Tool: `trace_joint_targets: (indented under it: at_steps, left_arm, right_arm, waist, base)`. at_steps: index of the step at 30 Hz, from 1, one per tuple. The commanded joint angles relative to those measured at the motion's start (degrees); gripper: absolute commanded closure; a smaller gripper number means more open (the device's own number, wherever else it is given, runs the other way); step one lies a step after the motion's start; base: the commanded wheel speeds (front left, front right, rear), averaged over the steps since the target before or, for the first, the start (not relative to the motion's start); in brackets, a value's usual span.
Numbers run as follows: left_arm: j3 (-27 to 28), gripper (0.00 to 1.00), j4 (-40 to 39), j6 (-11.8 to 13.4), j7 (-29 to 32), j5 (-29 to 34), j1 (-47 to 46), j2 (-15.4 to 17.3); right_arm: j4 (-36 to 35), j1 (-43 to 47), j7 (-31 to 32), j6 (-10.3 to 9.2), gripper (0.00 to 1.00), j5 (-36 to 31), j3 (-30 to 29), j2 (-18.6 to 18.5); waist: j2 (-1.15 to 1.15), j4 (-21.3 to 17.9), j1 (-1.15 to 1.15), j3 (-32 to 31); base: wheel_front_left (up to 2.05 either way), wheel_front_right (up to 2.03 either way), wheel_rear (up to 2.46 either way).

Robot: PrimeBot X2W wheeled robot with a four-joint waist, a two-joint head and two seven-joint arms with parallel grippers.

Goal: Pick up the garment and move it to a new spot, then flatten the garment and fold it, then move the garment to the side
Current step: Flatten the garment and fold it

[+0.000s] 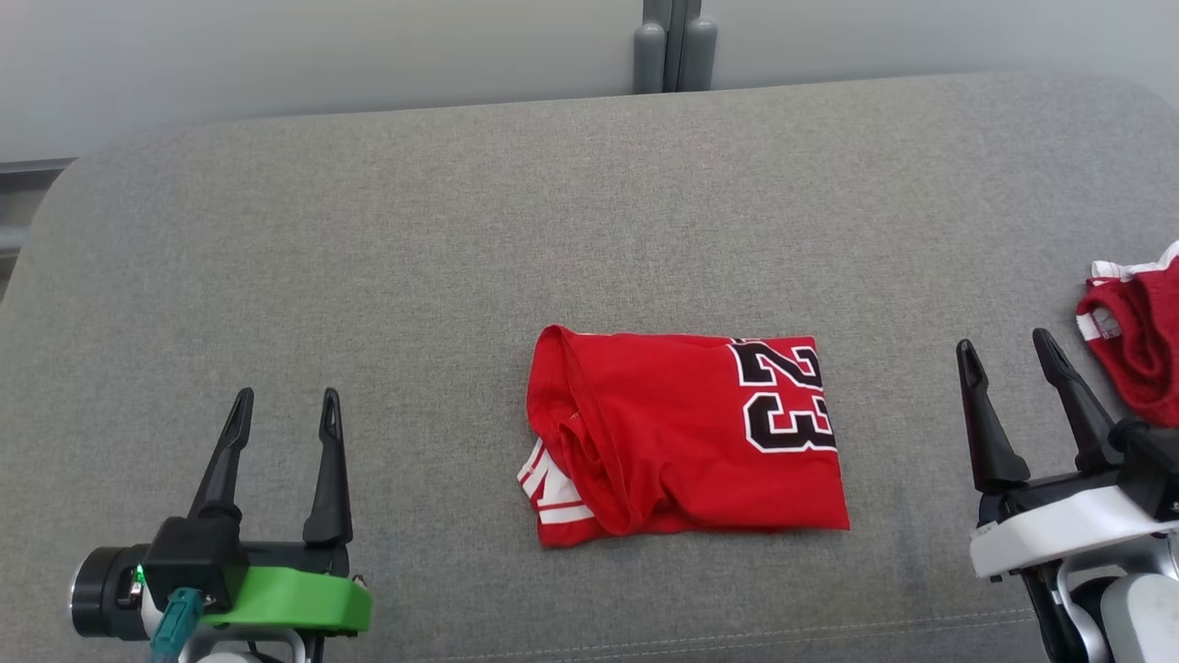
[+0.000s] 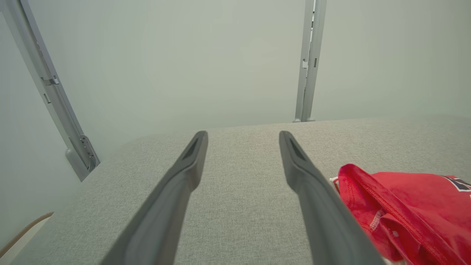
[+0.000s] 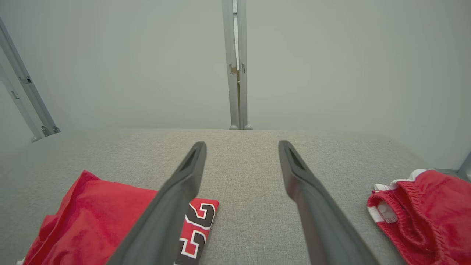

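Head view: the folded red jersey lies at the centre of the grey pad, apart from both grippers. The left gripper sits at 8 o'clock and the right gripper at 4 o'clock, both spread wide and empty. Red shorts lie at 3 o'clock.

Left wrist view: the fingers stand wide over the pad, with the jersey at 4 o'clock.

Right wrist view: the fingers stand wide, with the jersey at 8 o'clock and the shorts at 4 o'clock.

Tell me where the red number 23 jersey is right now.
Head view: the folded red jersey lies centred on the grey cushion, between the left tool and the right tool, touching neither.
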Motion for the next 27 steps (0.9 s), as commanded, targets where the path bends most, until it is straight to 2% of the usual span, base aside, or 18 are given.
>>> trace_joint_targets:
  at_steps: [1,15,16,17,24,27]
  left_arm:
    - [0.2,0.0,-0.1,0.3,0.1,-0.3,0.9,0.4]
    - [-0.2,0.0,-1.1,0.7,0.3,-0.6,0.3,0.9]
    - [-0.2,0.0,-1.0,0.6,0.3,-0.7,0.1,0.9]
    - [-0.3,0.0,-1.0,0.6,0.2,-0.7,-0.2,0.8]
    - [-0.7,0.0,-0.8,0.2,0.0,-0.7,-1.4,0.3]
    - [-1.1,0.0,-0.5,0.0,-0.2,-0.7,-2.3,-0.3]
  right_arm:
    - [-0.5,1.1,0.5,-0.01,0.0,-0.5,-0.3,0.1]
    - [-2.4,2.4,2.9,-0.01,0.0,-0.9,0.5,0.0]
    - [-2.3,2.2,2.9,-0.01,0.56,-0.7,1.0,0.0]
    - [-1.9,2.0,3.5,-0.01,1.0,-0.4,1.7,-0.1]
    - [1.3,-0.5,3.9,-0.01,1.0,1.1,9.2,0.0]
    - [5.7,-3.2,2.6,-0.01,1.0,2.3,16.2,0.3]
  waist:
    - [0.0,-0.1,0.0,-0.6]
    - [0.0,0.5,0.0,0.0]
    - [0.0,0.6,0.0,0.1]
    - [0.0,0.9,0.0,0.3]
    - [0.0,2.5,0.0,1.8]
    - [0.0,4.0,0.0,3.0]
  base:
    - [0.0,0.0,0.0]
    - [0.0,0.0,0.0]
    - [0.0,0.0,0.0]
    - [0.0,0.0,0.0]
    - [0.0,0.0,0.0]
    - [0.0,0.0,0.0]
